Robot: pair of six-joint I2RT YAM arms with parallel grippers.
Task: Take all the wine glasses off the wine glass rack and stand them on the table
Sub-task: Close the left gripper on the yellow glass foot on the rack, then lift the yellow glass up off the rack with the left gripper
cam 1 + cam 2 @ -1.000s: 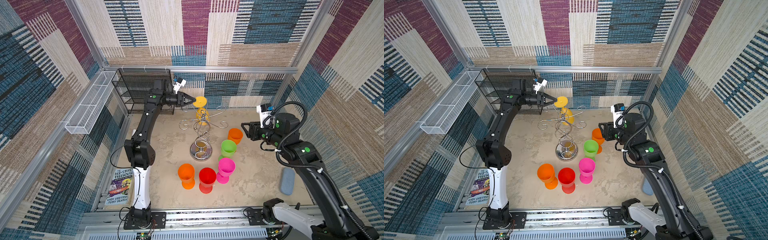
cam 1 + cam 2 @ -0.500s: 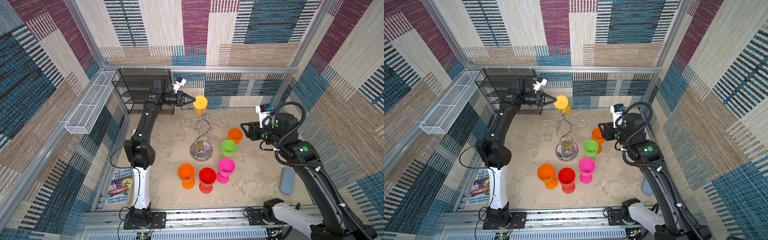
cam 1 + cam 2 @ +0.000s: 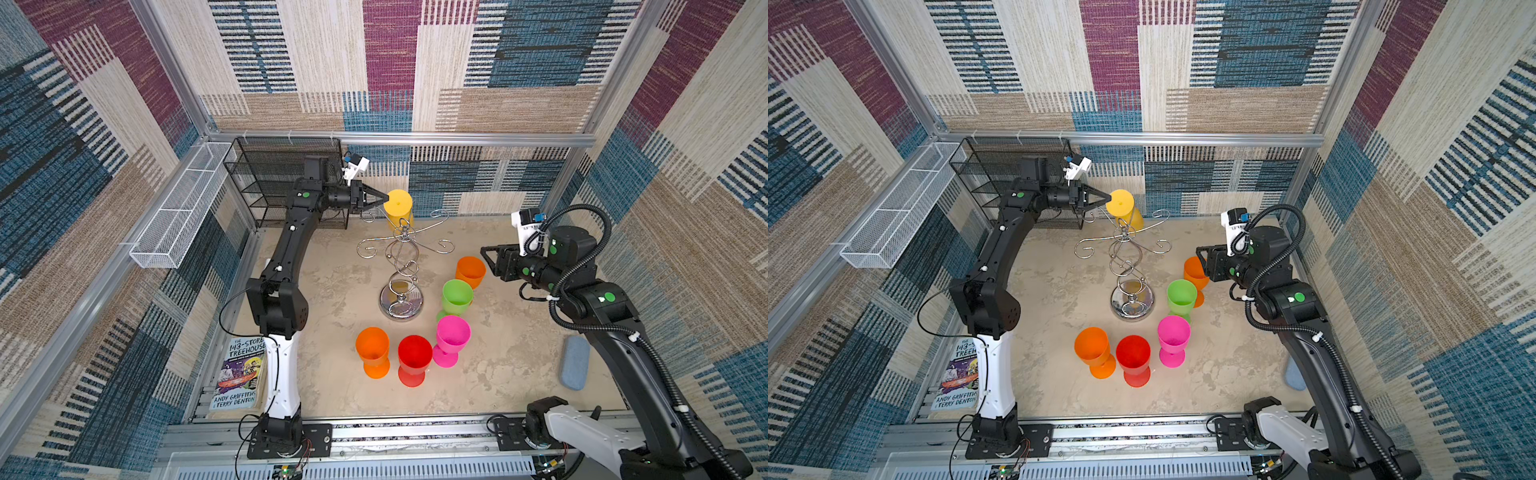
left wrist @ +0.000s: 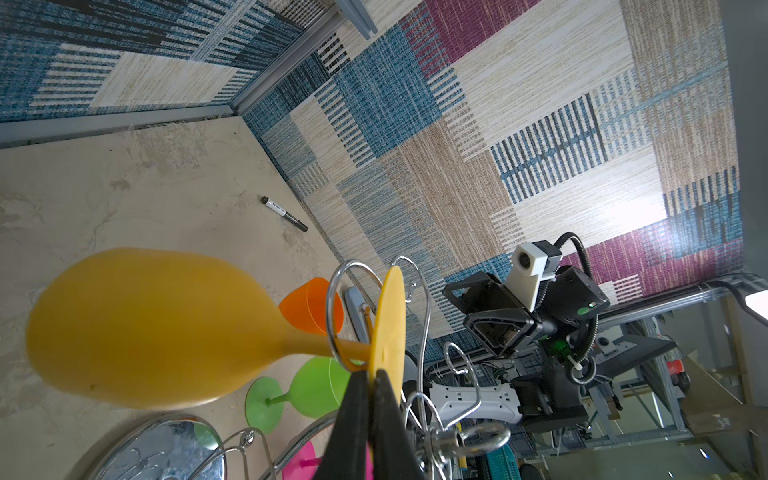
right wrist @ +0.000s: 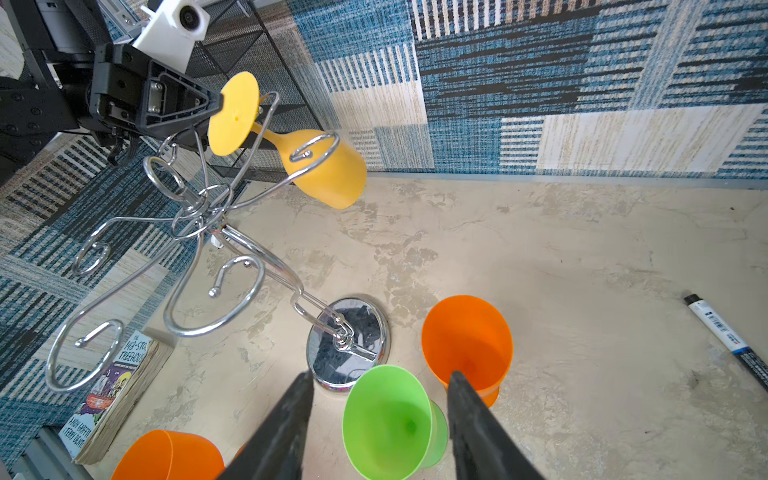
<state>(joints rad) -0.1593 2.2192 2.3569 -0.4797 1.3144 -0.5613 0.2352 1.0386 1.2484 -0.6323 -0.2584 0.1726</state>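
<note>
My left gripper (image 3: 380, 198) pinches the yellow wine glass (image 3: 398, 203) on the rack (image 3: 401, 266); right gripper (image 5: 380, 376) spread, empty. "143-Storey Treehouse" book (image 3: 239, 374) at its eight o'clock

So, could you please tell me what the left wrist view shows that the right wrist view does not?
Left wrist only: the right arm's camera and a pink glass. Right wrist only: the left arm's camera and the book. Both: the left gripper shut on the yellow wine glass at its foot, the wine glass rack, the green glass, the marker.
</note>
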